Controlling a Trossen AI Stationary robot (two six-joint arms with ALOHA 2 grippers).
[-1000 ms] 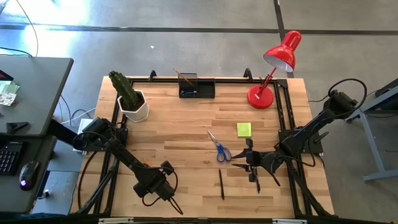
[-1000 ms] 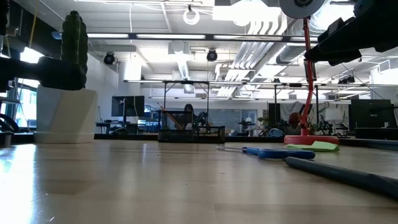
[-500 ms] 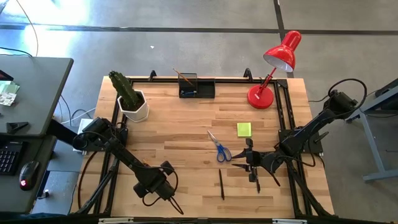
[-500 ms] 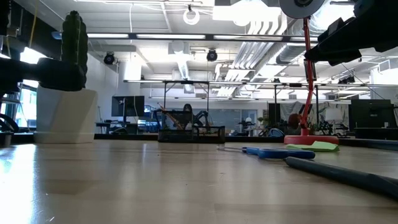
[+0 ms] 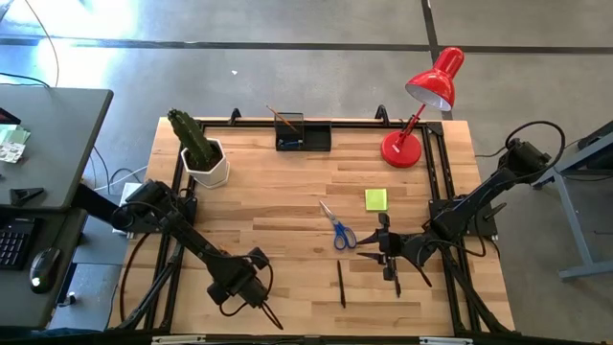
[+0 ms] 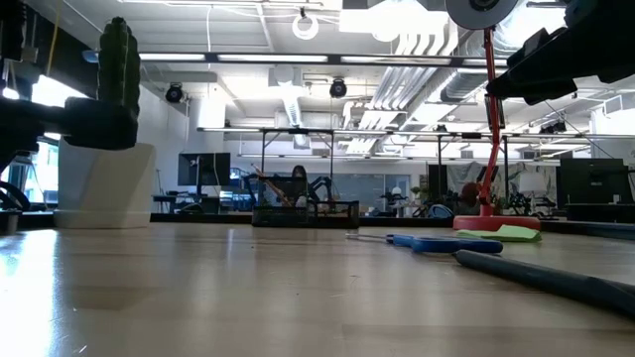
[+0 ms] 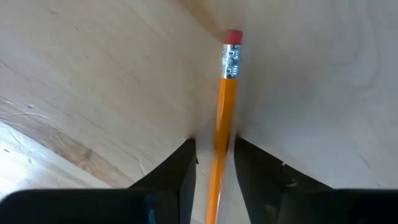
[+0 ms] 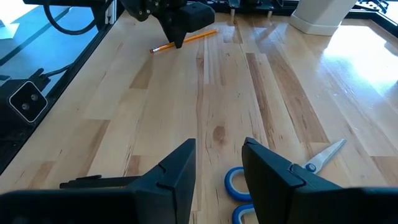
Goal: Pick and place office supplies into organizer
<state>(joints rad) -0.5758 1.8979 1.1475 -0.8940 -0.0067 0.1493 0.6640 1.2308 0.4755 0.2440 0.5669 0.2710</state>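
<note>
My left gripper point(image 7: 215, 165) is at the table's near-left edge point(image 5: 261, 305), open narrowly, pointing down. Its fingers stand on either side of an orange pencil point(image 7: 226, 99) that lies flat on the wood. The right wrist view shows this gripper point(image 8: 179, 32) over the pencil point(image 8: 198, 36). My right gripper point(image 8: 217, 163) is open and hovers near-right of the table's middle point(image 5: 375, 251). The blue-handled scissors point(image 5: 337, 227) lie just beyond it. A yellow-green sticky pad point(image 5: 375, 199) and a black pen point(image 5: 341, 284) lie flat. The black organizer point(image 5: 303, 132) stands at the far edge. My left gripper comes at the pencil's shaft point(image 7: 222, 140) from above, one finger on each side and across its length. One finger point(image 7: 249, 168) lies close against the shaft; I cannot tell whether it touches. The pencil rests flat on the table.
A white pot with a cactus point(image 5: 201, 153) stands far-left and a red desk lamp point(image 5: 421, 105) far-right. A black frame rail point(image 5: 436, 172) runs round the table. Bare wood lies between the scissors and the organizer.
</note>
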